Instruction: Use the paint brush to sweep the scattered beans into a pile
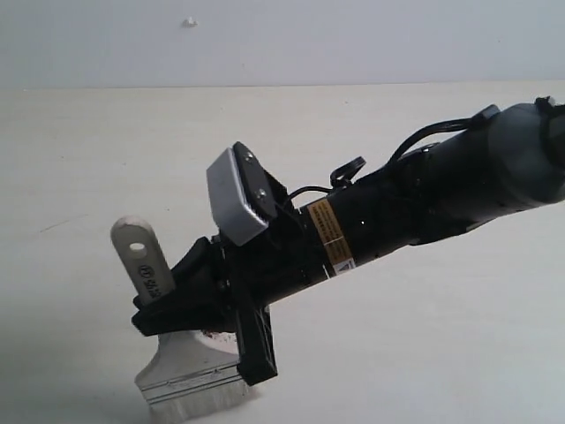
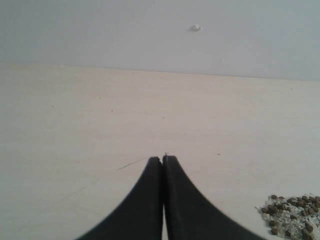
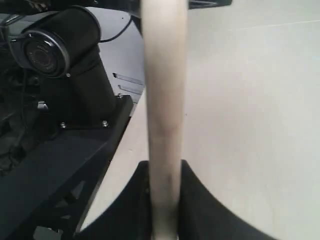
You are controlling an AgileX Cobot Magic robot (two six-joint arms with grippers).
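Note:
The paint brush (image 1: 187,360) stands nearly upright at the table's front left, white bristles pressed down on the surface and its pale wooden handle (image 1: 138,252) pointing up. My right gripper (image 1: 181,300) reaches across from the right and is shut on the handle; in the right wrist view the handle (image 3: 164,100) sits clamped between the black fingers of the right gripper (image 3: 164,172). A few reddish beans (image 1: 214,335) peek out behind the brush. My left gripper (image 2: 163,160) hovers shut and empty, with the pile (image 2: 294,214) of brown beans and whitish grains off to its side.
The pale table (image 1: 415,336) runs back to a white wall (image 1: 353,35) bearing a small mark (image 1: 190,22). The right arm's bulky black body (image 1: 424,199) spans the middle of the exterior view. A black arm base with a camera (image 3: 55,85) stands beside the brush handle.

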